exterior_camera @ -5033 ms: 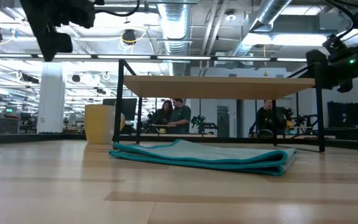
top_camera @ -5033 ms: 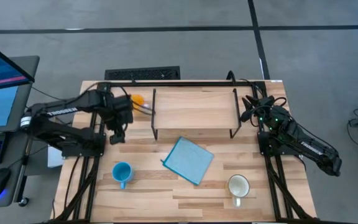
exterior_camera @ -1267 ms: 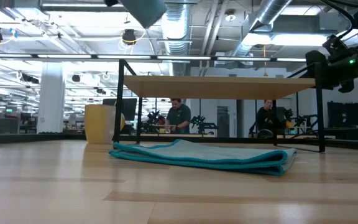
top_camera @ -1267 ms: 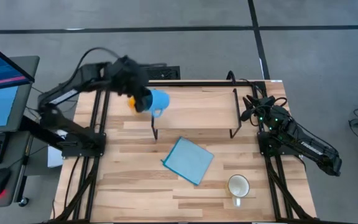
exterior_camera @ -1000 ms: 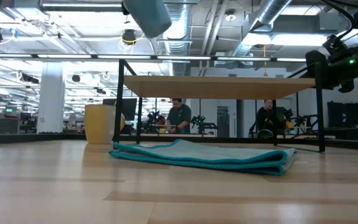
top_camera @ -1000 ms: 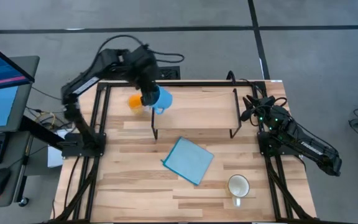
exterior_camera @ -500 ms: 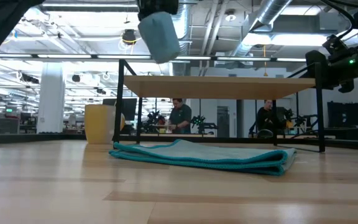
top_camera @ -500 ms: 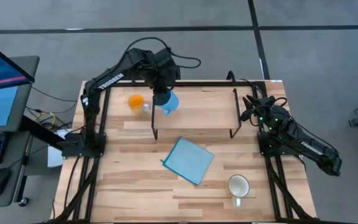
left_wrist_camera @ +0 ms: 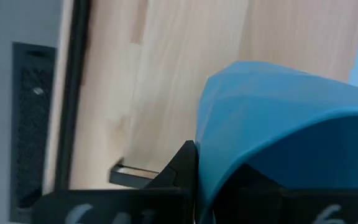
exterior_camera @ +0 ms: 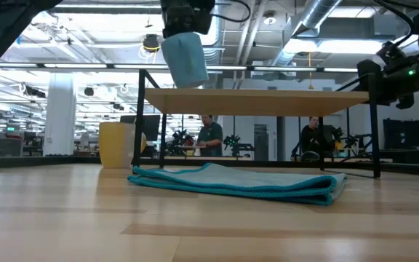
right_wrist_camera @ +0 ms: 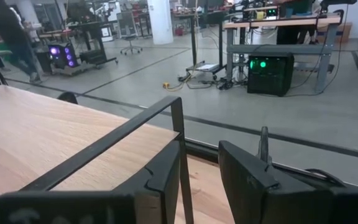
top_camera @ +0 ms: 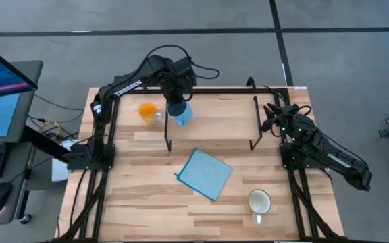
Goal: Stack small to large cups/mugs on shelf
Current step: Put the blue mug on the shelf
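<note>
My left gripper (top_camera: 178, 94) is shut on the small light-blue mug (top_camera: 183, 113), which hangs just above the left end of the shelf (top_camera: 215, 118), a light-wood board on black legs. In the low view the mug (exterior_camera: 184, 60) is tilted a little and sits under the gripper (exterior_camera: 188, 16), close over the board (exterior_camera: 268, 100). The orange mug (top_camera: 147, 110) stands on the table to the left of the shelf. The white mug (top_camera: 259, 201) stands near the table's front right. My right gripper (top_camera: 273, 116) waits, open and empty, at the shelf's right end. My left gripper holds the blue mug by its upper end (exterior_camera: 181, 36), coming from above with the fingers pointing down. The gripper's body hides the exact place of contact. The mug's wall (left_wrist_camera: 272, 124) fills most of the right half of the wrist view. The mug hangs below the fingers, slightly tilted, clear of the shelf board.
A folded blue cloth (top_camera: 204, 173) lies on the table in front of the shelf. The shelf's black legs (top_camera: 167, 128) stand at both its ends. A laptop and mouse sit off the table's left. People sit in the room beyond the table (exterior_camera: 209, 135).
My left gripper has picked up the blue mug from the table's front left and carried it to over the shelf's left end. It has risen, and the mug is now close over the board. The mug is now in the hold.
</note>
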You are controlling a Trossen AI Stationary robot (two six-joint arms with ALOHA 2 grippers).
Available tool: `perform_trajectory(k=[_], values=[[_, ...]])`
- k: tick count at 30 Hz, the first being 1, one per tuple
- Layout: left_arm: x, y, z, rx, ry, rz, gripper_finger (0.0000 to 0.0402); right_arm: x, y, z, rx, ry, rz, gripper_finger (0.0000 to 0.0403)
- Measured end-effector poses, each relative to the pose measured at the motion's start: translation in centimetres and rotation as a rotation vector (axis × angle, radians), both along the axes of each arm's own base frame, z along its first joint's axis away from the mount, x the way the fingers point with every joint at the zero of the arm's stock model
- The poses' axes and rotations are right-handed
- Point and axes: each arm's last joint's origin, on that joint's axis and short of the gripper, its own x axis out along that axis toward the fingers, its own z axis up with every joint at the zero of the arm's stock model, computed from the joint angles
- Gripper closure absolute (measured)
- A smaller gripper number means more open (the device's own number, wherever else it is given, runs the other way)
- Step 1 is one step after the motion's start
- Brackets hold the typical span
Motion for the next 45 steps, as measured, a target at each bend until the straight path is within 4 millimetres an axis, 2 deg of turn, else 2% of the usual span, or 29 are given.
perform_trajectory(k=[14,20,26,30,45], values=[[0.4,-0.3,-2.5,-0.03,0.096,-0.028,0.0396,0.0,0.0,-0.1,0.005,0.008,0.0,0.0269],[0.3,-0.4,-2.6,-0.026,0.103,-0.022,0.0394,0.0,0.0,-0.1,0.004,0.008,0.0,0.0269],[0.3,-0.5,-2.6,-0.018,0.107,-0.036,0.0341,0.0,0.0,-0.1,0.004,0.008,0.0,0.0269],[0.6,-0.6,-2.6,0.003,0.1,-0.05,0.0319,0.0,0.0,-0.1,0.004,0.008,0.0,0.0269],[1.8,-0.3,-2.3,0.052,-0.024,-0.054,0.0309,0.0,0.0,-0.1,0.004,0.008,0.0,0.0269]])
